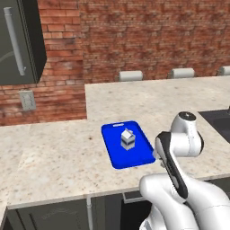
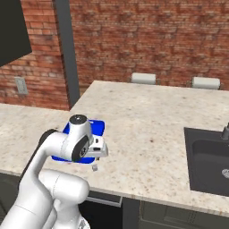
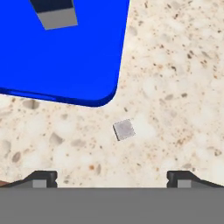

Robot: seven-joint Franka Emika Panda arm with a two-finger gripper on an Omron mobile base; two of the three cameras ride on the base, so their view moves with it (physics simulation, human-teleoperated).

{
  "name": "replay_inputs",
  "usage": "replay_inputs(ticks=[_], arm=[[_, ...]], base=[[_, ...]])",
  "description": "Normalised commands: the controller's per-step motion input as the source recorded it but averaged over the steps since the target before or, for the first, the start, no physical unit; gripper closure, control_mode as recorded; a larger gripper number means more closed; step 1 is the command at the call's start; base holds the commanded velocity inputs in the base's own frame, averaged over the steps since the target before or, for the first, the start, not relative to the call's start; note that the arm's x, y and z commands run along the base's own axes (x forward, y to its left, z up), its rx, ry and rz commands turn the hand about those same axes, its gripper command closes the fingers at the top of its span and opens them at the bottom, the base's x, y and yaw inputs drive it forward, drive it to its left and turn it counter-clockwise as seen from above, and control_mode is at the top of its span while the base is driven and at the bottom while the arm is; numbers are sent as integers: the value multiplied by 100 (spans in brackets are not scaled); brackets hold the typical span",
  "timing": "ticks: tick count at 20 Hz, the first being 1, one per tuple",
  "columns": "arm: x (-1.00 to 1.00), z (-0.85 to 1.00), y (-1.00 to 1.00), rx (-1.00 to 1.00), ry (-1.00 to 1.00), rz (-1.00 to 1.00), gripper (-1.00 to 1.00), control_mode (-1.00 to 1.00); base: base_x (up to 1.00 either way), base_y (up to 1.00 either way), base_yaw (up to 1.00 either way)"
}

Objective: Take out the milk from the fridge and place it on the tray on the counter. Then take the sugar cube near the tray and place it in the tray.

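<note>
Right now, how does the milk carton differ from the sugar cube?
The milk is far bigger than the sugar cube. The milk has a gable top and blue band; the sugar cube is plain. The milk stands in the tray; the sugar cube lies on the counter beside it. Both are whitish.

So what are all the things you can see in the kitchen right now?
milk: one, white carton with a blue band, standing upright on the tray
tray: one, bright blue, flat on the counter near its front edge
sugar cube: one, tiny and white, on the counter just off the tray's rounded corner, not touching it
counter: one, beige speckled, L-shaped
sink: one, dark, set into the counter on the right
brick wall: one, red, behind the counter
wall socket: one, grey, on the bricks
tool: one, dark tips spread wide, over the sugar cube, holding nothing
</note>
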Motion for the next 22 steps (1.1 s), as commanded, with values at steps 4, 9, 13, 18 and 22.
replay_inputs(ticks=[4,9,13,18,22], arm=[[9,-5,-46,0,0,0,-100,-100],[12,-16,-21,0,0,2,-100,-100],[5,-10,0,0,0,3,-100,-100],[0,-12,9,0,0,0,-100,-100],[0,-21,21,0,0,0,-100,-100]], base=[[0,0,0],[0,0,0],[0,0,0],[0,0,0],[0,0,0]])
